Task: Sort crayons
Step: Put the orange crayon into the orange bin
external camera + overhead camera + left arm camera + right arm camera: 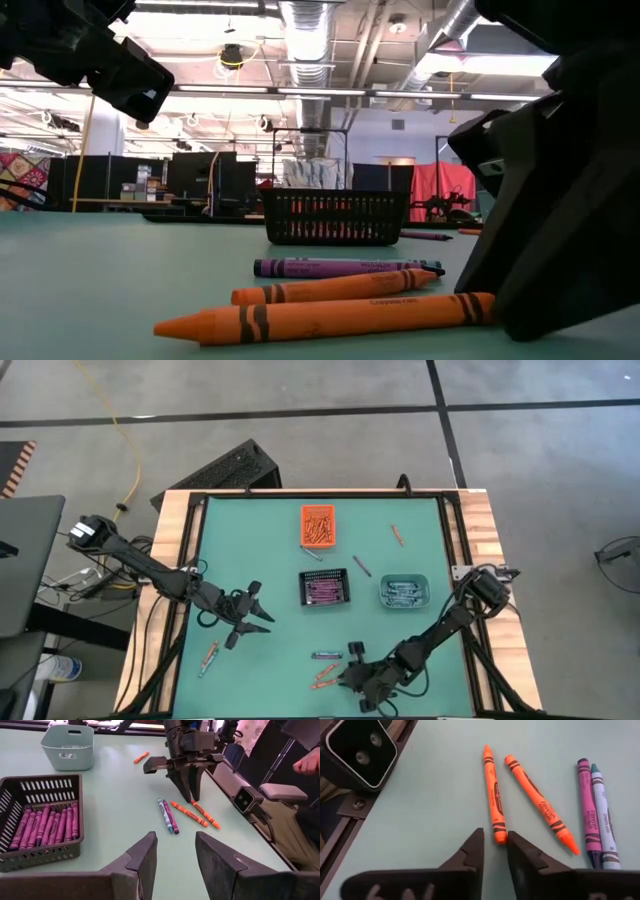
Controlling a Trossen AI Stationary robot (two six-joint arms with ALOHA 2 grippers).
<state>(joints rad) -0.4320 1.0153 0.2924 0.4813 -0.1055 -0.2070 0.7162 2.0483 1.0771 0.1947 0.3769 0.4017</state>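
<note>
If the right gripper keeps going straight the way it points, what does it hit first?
Probably the flat end of the nearer orange crayon, which lies just ahead of the right gripper, in line with the gap between its parted fingers. The second orange crayon lies off to one side of that line.

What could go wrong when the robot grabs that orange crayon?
The right gripper has its fingers around only the blunt end of one orange crayon, so it might tip or slip out when lifted. A second orange crayon lies close beside it, with a purple crayon and a teal crayon just past, so a finger could knock them out of place.
</note>
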